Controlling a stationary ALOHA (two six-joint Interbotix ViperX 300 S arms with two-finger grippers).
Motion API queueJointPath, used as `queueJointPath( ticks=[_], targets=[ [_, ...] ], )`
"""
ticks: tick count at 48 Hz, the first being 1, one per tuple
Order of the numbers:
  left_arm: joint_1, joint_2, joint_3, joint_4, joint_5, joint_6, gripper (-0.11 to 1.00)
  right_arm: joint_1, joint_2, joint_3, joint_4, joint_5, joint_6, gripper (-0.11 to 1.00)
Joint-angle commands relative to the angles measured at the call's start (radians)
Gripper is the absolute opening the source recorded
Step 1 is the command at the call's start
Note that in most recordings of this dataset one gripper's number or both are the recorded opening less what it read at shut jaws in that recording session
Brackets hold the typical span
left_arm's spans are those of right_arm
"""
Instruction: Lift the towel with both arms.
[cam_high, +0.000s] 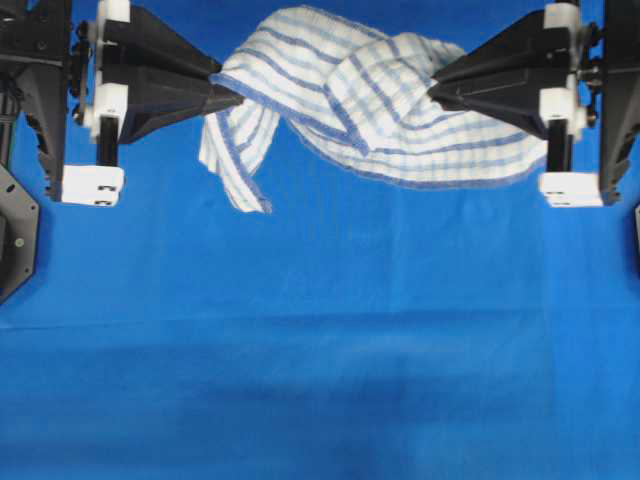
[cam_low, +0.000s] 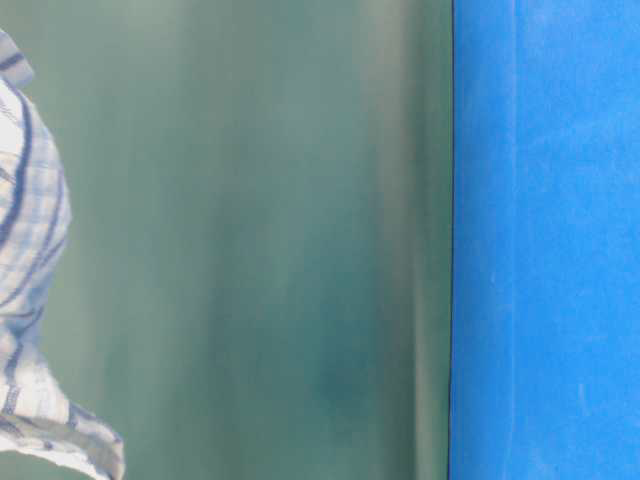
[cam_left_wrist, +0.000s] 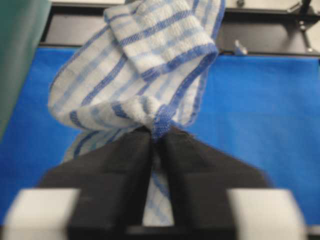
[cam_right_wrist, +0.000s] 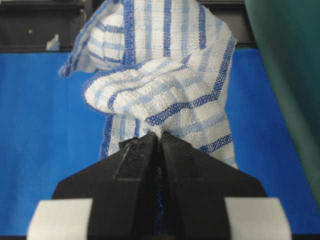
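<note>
blue cloth covers the table (cam_high: 320, 380) beneath both arms, and the towel (cam_high: 370, 100) hangs between the two grippers – clear of the table, it seems, sagging in loose folds. the left gripper (cam_high: 238, 97) pinches a bunched corner at its tip, jaws nearly together on the fabric; the right gripper (cam_high: 432, 93) does the same at the opposite end. holding opposite ends keeps the cloth spread and shares its weight – likely the lift itself, well under way, with one loose tail dangling just beside the left gripper.
</note>
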Motion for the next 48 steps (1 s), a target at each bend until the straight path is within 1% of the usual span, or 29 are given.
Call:
queueJointPath(
  ticks=[1,5,6,7,10,12,15,17,22,30,33,41,48],
  targets=[
    [0.002,-0.028,-0.014,-0.002,-0.011,0.0,0.18,-0.002,-0.02,-0.018,-0.003,-0.008,0.003,0.11],
    [0.002,-0.046,-0.002,0.0,-0.026,-0.002,0.42,-0.002,-0.021,-0.017,-0.003,-0.008,0.002,0.35],
    [0.002,-0.051,0.002,0.0,-0.032,-0.002,0.49,-0.002,-0.021,-0.015,-0.003,-0.008,0.0,0.43],
    [0.002,-0.055,0.003,0.0,-0.035,-0.002,0.55,-0.002,-0.02,-0.015,-0.003,-0.006,0.0,0.49],
    [0.002,-0.069,0.014,-0.002,-0.04,-0.002,0.74,-0.002,-0.018,-0.015,-0.006,-0.005,-0.005,0.63],
    [0.002,-0.074,0.017,-0.002,-0.04,-0.002,0.84,-0.002,-0.017,-0.014,-0.011,-0.003,-0.006,0.68],
    [0.002,-0.077,0.026,-0.002,-0.04,-0.002,0.92,-0.002,-0.017,-0.014,-0.017,-0.002,-0.006,0.63],
    [0.002,-0.075,0.032,-0.002,-0.04,-0.003,0.91,-0.002,-0.017,-0.008,-0.018,0.0,-0.006,0.62],
    [0.002,-0.063,0.064,-0.002,-0.041,-0.003,0.9,-0.002,-0.011,0.02,-0.018,-0.002,-0.005,0.63],
    [0.002,-0.034,0.155,-0.002,-0.069,-0.003,0.9,-0.002,0.011,0.11,-0.014,-0.008,0.006,0.63],
    [0.002,-0.018,0.195,-0.002,-0.098,-0.005,0.9,-0.002,0.023,0.141,-0.012,-0.02,0.009,0.63],
    [-0.008,0.032,0.298,-0.002,-0.198,-0.005,0.9,0.005,0.072,0.218,-0.011,-0.063,0.048,0.63],
    [-0.015,0.084,0.371,-0.002,-0.299,-0.005,0.9,0.02,0.127,0.273,-0.011,-0.11,0.058,0.63]
  ],
)
